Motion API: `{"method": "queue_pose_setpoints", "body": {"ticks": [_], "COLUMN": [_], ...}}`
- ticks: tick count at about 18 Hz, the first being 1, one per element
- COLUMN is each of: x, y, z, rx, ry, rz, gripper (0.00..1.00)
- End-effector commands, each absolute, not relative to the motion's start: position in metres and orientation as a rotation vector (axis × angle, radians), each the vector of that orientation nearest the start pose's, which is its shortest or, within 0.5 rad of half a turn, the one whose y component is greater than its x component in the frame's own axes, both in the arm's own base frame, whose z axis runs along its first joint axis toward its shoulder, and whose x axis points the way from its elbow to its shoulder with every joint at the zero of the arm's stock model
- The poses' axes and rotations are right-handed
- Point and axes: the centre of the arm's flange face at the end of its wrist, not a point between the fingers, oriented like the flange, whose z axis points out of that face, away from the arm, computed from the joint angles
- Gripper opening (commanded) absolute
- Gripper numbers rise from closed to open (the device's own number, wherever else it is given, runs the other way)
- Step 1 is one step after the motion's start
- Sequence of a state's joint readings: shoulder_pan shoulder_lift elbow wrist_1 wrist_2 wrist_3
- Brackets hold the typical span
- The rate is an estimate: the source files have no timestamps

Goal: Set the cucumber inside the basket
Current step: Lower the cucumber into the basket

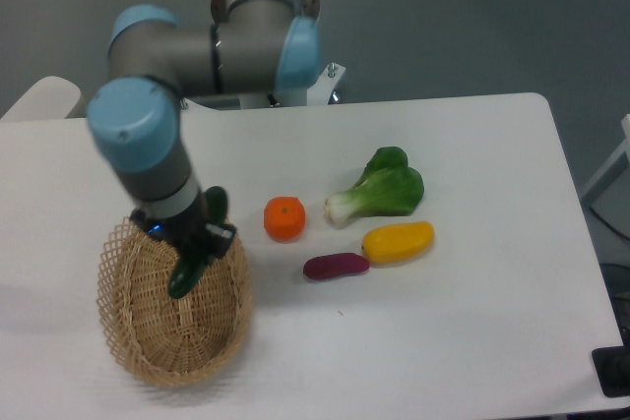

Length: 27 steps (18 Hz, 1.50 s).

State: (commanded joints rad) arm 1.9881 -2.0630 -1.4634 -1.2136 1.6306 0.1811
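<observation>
Woven tan wicker is what you see first at the left: the basket [173, 346] sits on the white bench [472, 341]. Above its far rim your gripper [194, 248] is clamped on the cucumber [187, 275], which hangs tilted with its lower end over the basket's inside and its upper end poking up behind the gripper. To the right lie an orange [284, 218], a purple eggplant [336, 266], a bok choy [382, 188] and a yellow mango [398, 241].
</observation>
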Motion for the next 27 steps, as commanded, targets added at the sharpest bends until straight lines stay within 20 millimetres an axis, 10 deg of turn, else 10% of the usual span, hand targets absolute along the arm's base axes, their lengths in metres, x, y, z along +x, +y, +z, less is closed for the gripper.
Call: {"method": "queue_pose_setpoints", "body": {"ticks": [8, 15, 16, 18, 23, 27], "x": [-0.141, -0.142, -0.142, -0.143, -0.150, -0.196], "y": [0.668, 0.671, 0.673, 0.674, 0.682, 0.678], "z": [0.237, 0.233, 0.235, 0.243, 0.280, 0.339], "rx": [-3.182, -3.172, -3.167, -3.155, -3.091, -2.986], "ry": [-0.253, -0.245, -0.247, -0.247, -0.249, -0.336], "rz": [0.076, 0.081, 0.084, 0.092, 0.144, 0.195], "gripper": [0.30, 0.40, 0.50, 1.00, 1.00, 1.00]}}
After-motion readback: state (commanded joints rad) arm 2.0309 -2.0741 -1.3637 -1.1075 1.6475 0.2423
